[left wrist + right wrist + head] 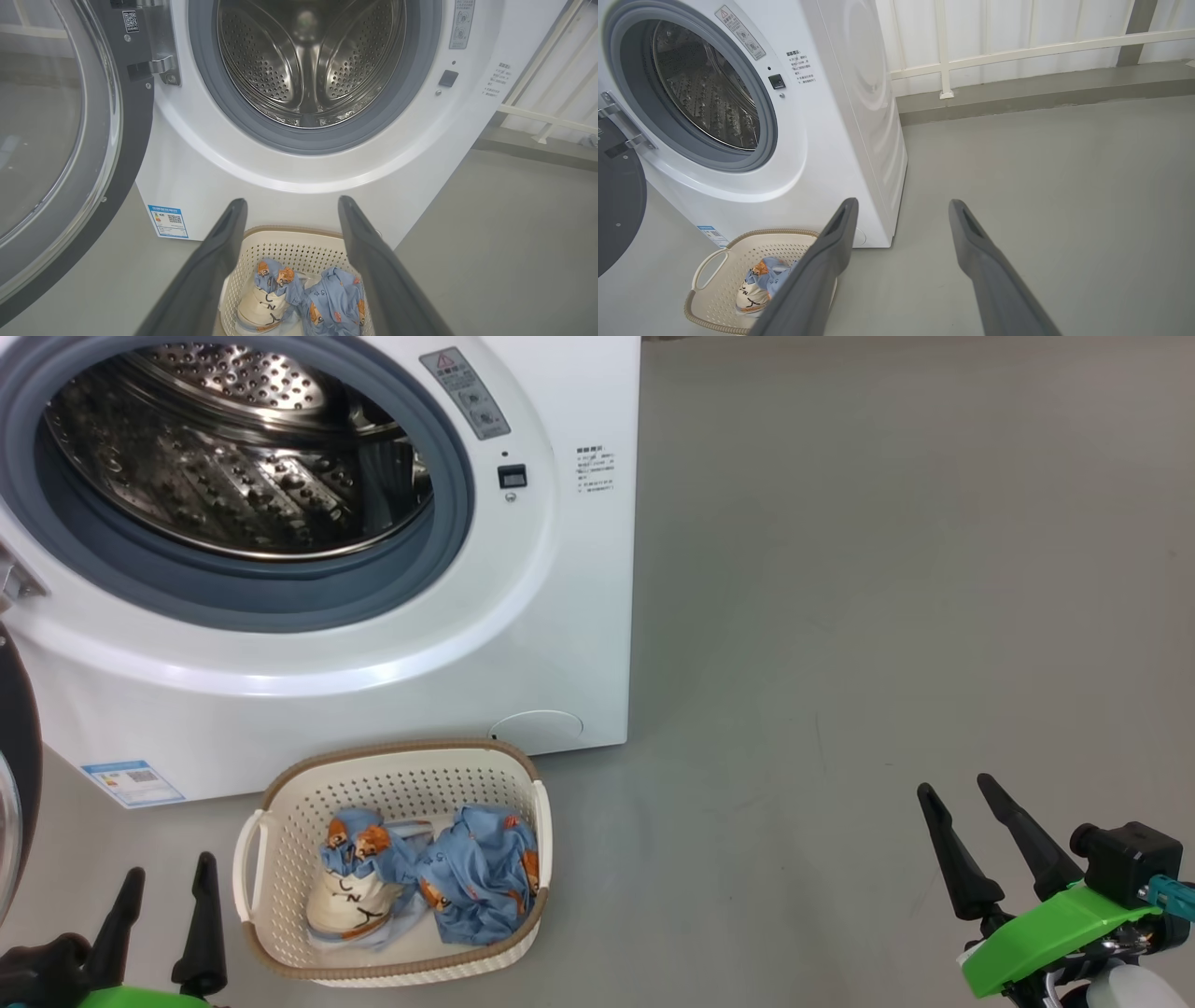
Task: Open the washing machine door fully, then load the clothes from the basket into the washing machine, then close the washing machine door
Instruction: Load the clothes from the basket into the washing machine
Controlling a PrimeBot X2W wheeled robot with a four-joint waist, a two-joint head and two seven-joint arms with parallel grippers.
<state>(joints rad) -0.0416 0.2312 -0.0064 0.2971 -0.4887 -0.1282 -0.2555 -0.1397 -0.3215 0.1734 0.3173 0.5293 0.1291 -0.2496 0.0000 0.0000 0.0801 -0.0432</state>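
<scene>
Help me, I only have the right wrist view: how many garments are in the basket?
Observer: Two bundles of clothes lie in the basket; the right pincer hides one from you.
Operator: Where's the left pincer?
Observer: The left pincer sits open to the basket's left, holding nothing.
Operator: Anything inside the drum?
Observer: No. The left wrist view looks straight into the drum: bare steel, no fabric.
</scene>
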